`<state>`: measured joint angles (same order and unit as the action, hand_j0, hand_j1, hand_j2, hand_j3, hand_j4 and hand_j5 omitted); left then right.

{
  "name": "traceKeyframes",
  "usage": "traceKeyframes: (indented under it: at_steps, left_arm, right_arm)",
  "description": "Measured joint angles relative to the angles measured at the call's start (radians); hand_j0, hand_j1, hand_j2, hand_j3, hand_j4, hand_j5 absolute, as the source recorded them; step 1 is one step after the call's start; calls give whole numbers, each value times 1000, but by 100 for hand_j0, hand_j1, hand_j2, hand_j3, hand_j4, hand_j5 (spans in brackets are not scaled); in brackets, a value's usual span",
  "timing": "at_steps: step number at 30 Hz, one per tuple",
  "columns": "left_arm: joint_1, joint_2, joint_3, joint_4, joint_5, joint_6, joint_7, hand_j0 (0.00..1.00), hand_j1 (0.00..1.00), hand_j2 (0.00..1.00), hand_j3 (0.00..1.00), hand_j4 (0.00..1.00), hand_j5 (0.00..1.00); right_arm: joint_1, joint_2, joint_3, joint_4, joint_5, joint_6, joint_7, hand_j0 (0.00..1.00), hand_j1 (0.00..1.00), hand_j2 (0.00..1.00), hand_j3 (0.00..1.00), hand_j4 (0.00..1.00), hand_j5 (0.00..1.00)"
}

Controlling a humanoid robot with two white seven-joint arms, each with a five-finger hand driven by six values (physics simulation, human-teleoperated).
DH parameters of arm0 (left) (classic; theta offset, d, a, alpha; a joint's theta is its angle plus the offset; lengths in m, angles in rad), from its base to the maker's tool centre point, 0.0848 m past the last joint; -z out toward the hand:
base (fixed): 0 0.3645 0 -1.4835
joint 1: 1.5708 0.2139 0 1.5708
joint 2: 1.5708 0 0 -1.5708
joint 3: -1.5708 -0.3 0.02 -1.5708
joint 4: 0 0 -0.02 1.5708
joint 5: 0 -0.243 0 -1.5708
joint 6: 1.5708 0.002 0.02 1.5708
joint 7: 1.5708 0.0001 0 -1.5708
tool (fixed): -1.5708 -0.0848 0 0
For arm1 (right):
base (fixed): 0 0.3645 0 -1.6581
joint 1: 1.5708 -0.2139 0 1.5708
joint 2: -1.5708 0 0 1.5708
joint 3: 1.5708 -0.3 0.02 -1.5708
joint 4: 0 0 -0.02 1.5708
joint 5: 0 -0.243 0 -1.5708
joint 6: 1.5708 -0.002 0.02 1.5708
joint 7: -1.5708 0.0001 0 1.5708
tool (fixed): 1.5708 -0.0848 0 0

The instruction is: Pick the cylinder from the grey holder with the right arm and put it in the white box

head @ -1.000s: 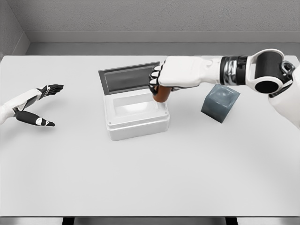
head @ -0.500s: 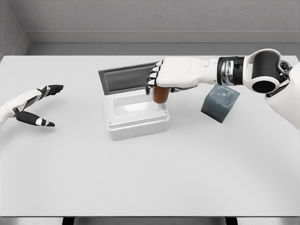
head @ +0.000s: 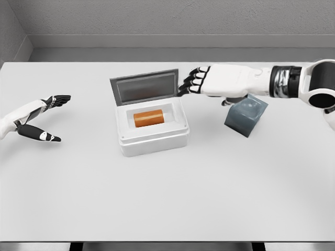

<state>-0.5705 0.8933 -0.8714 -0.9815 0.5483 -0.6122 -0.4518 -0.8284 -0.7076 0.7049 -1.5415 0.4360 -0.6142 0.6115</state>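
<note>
Grey walls, white bench (head: pixel 167 198), nothing cluttering the work area. Cylinder (head: pixel 149 117) lies on its side inside the box (head: pixel 153 142), roughly centred in the cavity, long axis running left-right. Lid (head: pixel 144 87) stands propped open at the back edge.

Right robot hand (head: pixel 194 83) hangs above and to the right of the box, next to the lid's right end, fingers spread, gripping nothing. It's clear of the cylinder, no contact. Holder (head: pixel 245 116) sits tilted on the bench just under the right forearm, well apart from the box; whether the arm touches it I can't tell.

Left robot hand (head: pixel 39 117) rests at the far left of the bench, fingers relaxed and apart, holding nothing.

Judgement: place step looks done, cylinder is in the box. What's left is retreat. Next move should pull the right arm back toward its side without clipping the lid or nudging the holder.
</note>
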Motion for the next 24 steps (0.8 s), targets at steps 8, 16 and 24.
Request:
traceKeyframes:
  at_steps: [8, 16, 24]
  left_arm:
    - [-100, -14, 2, -38, 91, 1, 1, 100, 100, 100, 100, 100, 100]
    - [-135, -152, 2, -90, 111, 0, -3, 100, 100, 100, 100, 100, 100]
    - [-135, -201, -2, -95, 83, 0, -7, 100, 100, 100, 100, 100, 100]
  right_arm:
    - [104, -152, -144, 3, -27, 0, 0, 100, 100, 100, 100, 100, 100]
    - [103, -168, -174, 4, -30, 1, 0, 100, 100, 100, 100, 100, 100]
    - [103, -160, -175, 4, -30, 1, 0, 100, 100, 100, 100, 100, 100]
